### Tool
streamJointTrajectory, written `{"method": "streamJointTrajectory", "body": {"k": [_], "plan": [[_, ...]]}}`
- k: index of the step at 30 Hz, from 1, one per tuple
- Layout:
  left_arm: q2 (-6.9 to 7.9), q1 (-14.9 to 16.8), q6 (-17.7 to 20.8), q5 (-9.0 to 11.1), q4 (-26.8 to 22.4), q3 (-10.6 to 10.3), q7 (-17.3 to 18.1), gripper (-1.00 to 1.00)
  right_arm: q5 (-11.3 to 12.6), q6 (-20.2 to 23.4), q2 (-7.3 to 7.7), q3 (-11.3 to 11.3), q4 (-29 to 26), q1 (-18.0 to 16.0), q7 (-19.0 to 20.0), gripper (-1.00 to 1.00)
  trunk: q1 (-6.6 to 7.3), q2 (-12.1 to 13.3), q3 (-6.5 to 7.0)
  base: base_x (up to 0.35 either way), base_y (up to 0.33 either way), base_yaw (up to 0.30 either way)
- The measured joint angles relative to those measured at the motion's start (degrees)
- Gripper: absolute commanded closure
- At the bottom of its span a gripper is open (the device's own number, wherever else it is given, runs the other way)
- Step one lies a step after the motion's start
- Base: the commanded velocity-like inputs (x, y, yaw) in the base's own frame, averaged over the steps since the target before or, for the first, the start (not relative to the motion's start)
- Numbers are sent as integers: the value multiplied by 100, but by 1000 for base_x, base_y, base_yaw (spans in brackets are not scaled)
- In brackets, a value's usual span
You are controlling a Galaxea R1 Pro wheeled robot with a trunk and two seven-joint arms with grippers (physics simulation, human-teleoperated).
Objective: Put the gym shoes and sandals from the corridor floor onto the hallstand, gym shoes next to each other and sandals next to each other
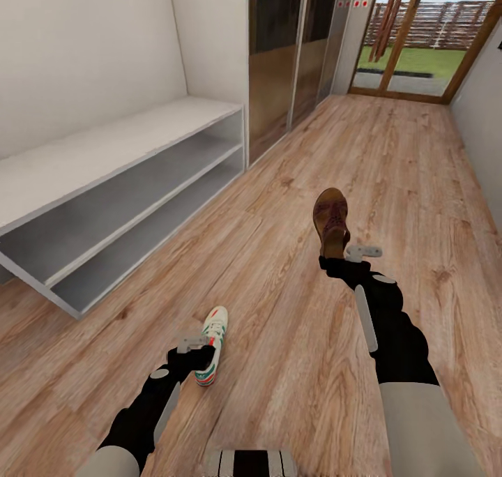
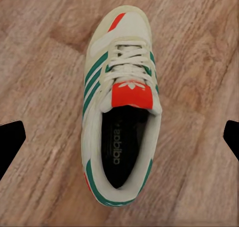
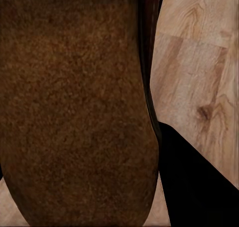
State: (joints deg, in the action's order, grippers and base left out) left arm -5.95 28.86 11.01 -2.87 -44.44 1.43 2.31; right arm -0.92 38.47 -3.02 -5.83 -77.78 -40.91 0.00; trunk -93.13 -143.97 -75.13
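The left end effector (image 1: pixel 194 343) hangs low over the corridor floor (image 1: pixel 279 365), right at the heel end of a gym shoe (image 1: pixel 211 344). In the left wrist view its two dark fingers (image 2: pixel 11 142) stand spread wide at either side, apart from the shoe (image 2: pixel 122 107), which lies centred between them, sole down on the planks. The shoe is a white low sneaker with three green side stripes, white laces, a red-orange tongue patch, a small red-orange mark at the toe, a green band round the heel and a dark insole with pale lettering.

The right end effector (image 1: pixel 348 255) sits at the heel end of a sandal (image 1: pixel 330 220), touching or very nearly so in the head view. In the right wrist view the brown body of the sandal (image 3: pixel 74 107) is pressed close to the camera, rough and grainy like suede or worn leather, with a rounded end; one dark finger (image 3: pixel 194 182) lies just beside it. Whether this end effector is pinching the sandal or only spread around it, I cannot tell.

The sandal lies well ahead of the gym shoe, toward the glazed door (image 1: pixel 411 38) at the corridor's far end. The floor is light brown wood-grain plank with dark knots. Against the left wall stands the hallstand (image 1: pixel 118 184), a pale grey-white low wide unit with a flat top and two open shelf levels, well apart from both shoes.
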Motion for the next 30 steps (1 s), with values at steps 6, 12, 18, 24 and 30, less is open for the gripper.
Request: {"method": "streamJointTrajectory", "body": {"k": [6,12,18,24,30], "plan": [[1,-2,1,0,-1,0,0,-100,-1,-1,-1,1,-2,-1,0,100,-15,-8,-133,0,0,-111],[1,-1,1,0,-1,0,0,-100,-2,-1,-1,0,-2,-1,0,100,-31,-16,-273,0,0,-9],[1,-2,1,0,-1,0,0,-100,-2,-1,-1,0,-2,-1,0,100,-47,-24,-454,0,0,0],[1,1,1,0,-1,0,0,-100,-2,-1,-1,0,-2,-1,0,100,-62,-32,-642,0,0,0],[1,1,-79,-11,-1,0,0,-100,0,-1,-1,1,-3,-1,0,100,-67,-35,-742,0,0,0]]}}
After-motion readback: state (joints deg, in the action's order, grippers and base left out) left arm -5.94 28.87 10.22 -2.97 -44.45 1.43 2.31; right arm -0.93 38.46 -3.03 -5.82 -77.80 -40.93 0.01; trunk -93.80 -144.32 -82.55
